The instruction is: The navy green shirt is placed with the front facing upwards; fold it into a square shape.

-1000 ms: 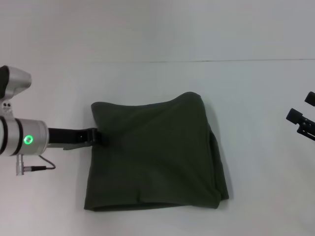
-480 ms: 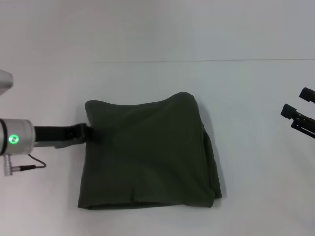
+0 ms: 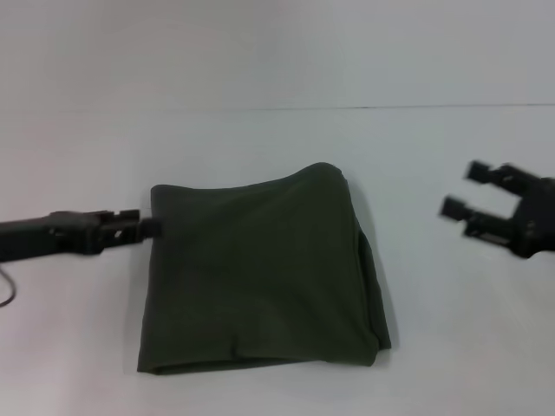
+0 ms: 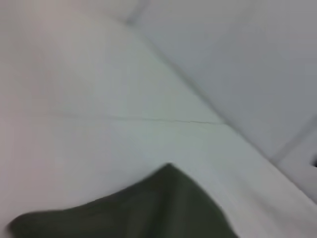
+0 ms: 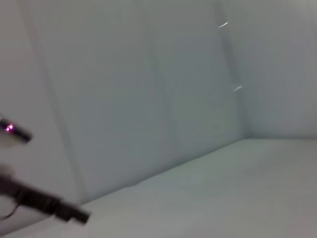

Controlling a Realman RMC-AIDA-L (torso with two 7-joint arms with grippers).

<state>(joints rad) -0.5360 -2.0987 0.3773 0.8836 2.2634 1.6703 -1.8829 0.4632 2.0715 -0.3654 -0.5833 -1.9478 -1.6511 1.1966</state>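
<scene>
Navy green shirt [image 3: 260,273] lies squared; our left gripper [image 3: 149,227] at its edge, grip unclear, right gripper [image 3: 464,191] spread, off aside.

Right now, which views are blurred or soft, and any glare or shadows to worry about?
Head view: the right hand and left hand are motion-smeared; the navy green shirt is fairly sharp, with a soft shadow along its right edge. Left wrist view: soft throughout, the shirt's edge fuzzy. Right wrist view: blurred, with two small bright glints on the wall.
</scene>
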